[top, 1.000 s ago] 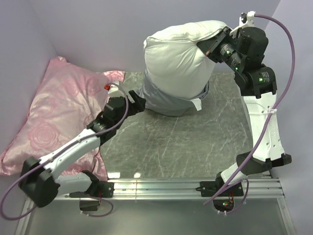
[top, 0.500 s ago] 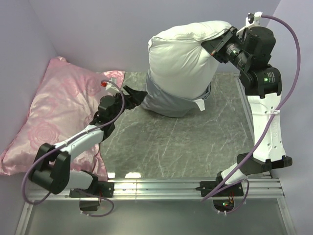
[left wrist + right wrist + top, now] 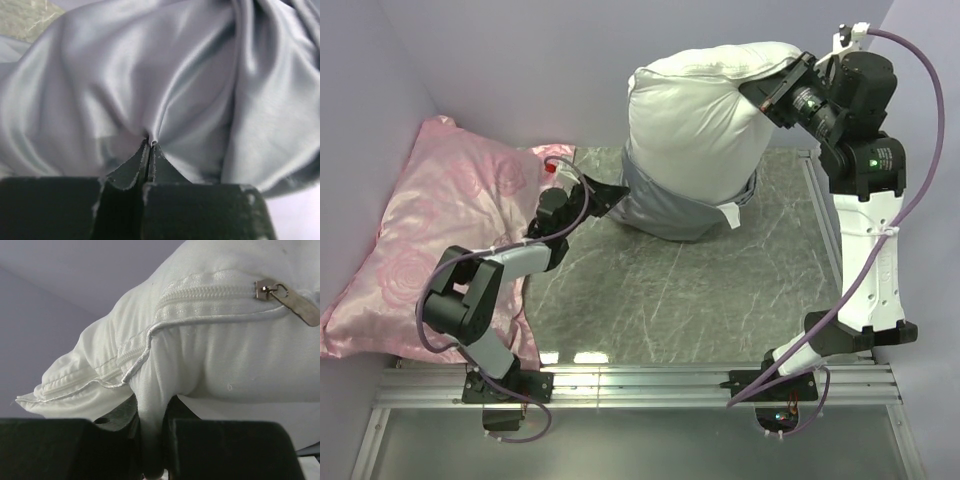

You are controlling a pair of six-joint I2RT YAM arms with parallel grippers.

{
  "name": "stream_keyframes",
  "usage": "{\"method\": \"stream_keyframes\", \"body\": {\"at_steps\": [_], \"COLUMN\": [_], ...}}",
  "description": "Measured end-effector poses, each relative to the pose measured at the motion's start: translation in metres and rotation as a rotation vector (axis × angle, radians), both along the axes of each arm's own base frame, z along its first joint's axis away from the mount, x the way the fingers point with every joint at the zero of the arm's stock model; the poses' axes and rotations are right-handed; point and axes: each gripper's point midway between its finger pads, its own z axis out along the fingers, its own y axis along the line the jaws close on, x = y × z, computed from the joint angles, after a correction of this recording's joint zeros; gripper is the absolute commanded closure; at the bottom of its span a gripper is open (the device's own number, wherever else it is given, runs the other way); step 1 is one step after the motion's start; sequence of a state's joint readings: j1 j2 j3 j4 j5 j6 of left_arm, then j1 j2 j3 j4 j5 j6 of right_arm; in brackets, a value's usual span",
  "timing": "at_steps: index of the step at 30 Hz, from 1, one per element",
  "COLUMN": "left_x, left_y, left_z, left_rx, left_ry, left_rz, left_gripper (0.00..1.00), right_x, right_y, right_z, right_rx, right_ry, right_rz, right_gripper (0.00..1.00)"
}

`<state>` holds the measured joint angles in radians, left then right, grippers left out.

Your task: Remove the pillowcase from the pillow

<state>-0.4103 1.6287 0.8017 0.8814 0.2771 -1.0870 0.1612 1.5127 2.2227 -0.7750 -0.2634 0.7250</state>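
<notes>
Far to my left the pink rose-patterned pillow (image 3: 430, 230) lies against the wall, no part of this job. Next to it my left jaws are pressed together on a small pucker of the pillowcase (image 3: 150, 90), the grey satin gathering into folds right at their tips. The pillowcase (image 3: 665, 205) sits bunched round the lower end of the pillow (image 3: 695, 120), resting on the far part of the desk (image 3: 670, 300), while most of the white pillow stands bare above it. On the right, my right jaws are clamped on a fold of the pillow just under its zipper (image 3: 272, 290), holding that end high. I judge the sleeve to be more than half off. To finish cleanly I should draw the left jaws low and leftward along the desk while the right lifts, slowly, since the pinch looks thin and this slick cloth could slide out
</notes>
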Motion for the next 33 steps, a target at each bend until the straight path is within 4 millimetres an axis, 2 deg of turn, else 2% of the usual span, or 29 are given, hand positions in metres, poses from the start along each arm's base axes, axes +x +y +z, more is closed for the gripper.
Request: {"method": "stream_keyframes", "body": {"at_steps": [4,7,10,15,18,22,25,28,33], "left_x": [0.018,0.031,0.038,0.037,0.038,0.044,0.05,0.061,0.068], "left_y": [0.002,0.007,0.011,0.013,0.012,0.01,0.013,0.016,0.025], "left_z": [-0.005,-0.021,-0.062,-0.143,-0.161,-0.153,-0.135,-0.117,-0.113], "left_rx": [0.034,0.07,0.117,0.206,0.223,0.226,0.241,0.226,0.209], "left_ry": [0.085,0.158,0.257,0.431,0.467,0.45,0.419,0.386,0.382], "left_rz": [0.056,0.114,0.145,0.151,0.149,0.15,0.165,0.174,0.184], "left_gripper": [1.0,1.0,1.0,1.0,1.0,1.0,1.0,1.0,1.0], "right_x": [-0.005,-0.007,-0.008,-0.006,-0.006,-0.005,-0.006,-0.008,-0.014], "right_y": [-0.011,-0.024,-0.042,-0.064,-0.079,-0.109,-0.126,-0.143,-0.154], "right_z": [0.018,0.029,0.035,0.036,0.035,0.037,0.043,0.057,0.074], "right_rx": [0.027,0.053,0.085,0.135,0.174,0.24,0.299,0.373,0.457], "right_ry": [-0.025,-0.048,-0.053,-0.035,-0.015,0.0,-0.003,-0.034,-0.066], "right_rz": [-0.021,-0.057,-0.1,-0.143,-0.168,-0.238,-0.271,-0.291,-0.28], "right_gripper": [1.0,1.0,1.0,1.0,1.0,1.0,1.0,1.0,1.0]}}
